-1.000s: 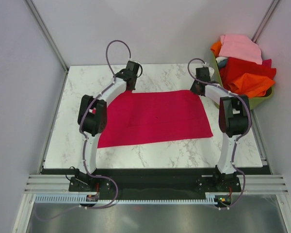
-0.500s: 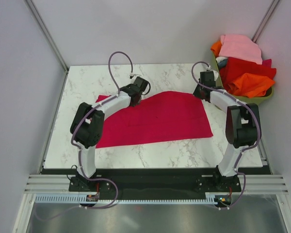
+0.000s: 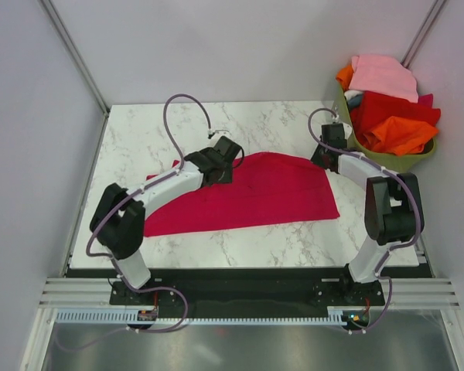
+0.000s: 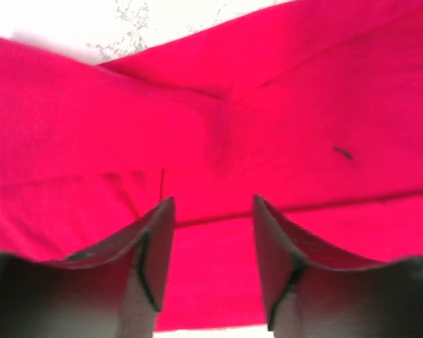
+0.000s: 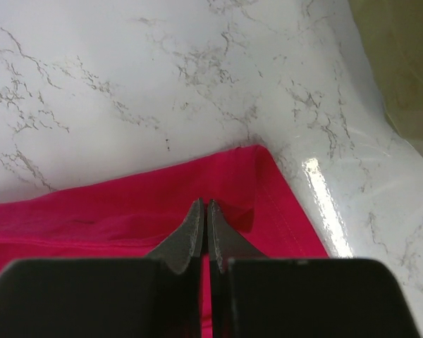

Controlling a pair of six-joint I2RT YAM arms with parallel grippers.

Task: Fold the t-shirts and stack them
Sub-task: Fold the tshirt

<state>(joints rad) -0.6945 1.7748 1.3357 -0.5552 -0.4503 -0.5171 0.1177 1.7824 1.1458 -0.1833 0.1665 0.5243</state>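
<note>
One crimson t-shirt (image 3: 255, 193) under left pincer (image 4: 211, 199), its corner in right pincer (image 5: 203, 204).

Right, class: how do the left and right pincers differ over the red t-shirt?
The left pincer is open; the right pincer is shut, apparently pinching cloth. The left pincer hangs over folds in the crimson t-shirt; the right pincer sits at its corner, near bare table. Both point down at the same shirt.
</note>
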